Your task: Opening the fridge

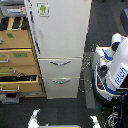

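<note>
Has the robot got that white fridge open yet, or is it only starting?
Only starting, it seems. Done: nothing visible; the fridge has its big upper door shut flush, and both lower drawers are closed. In hand: two pale gripper fingers show at the bottom edge, well short of it, touching nothing. Left: reaching the door and pulling it open.

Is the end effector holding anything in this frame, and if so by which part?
Nothing is held. The two fingertips at the bottom edge are apart with empty floor between them, clear of the fridge and its drawer handles.
</note>
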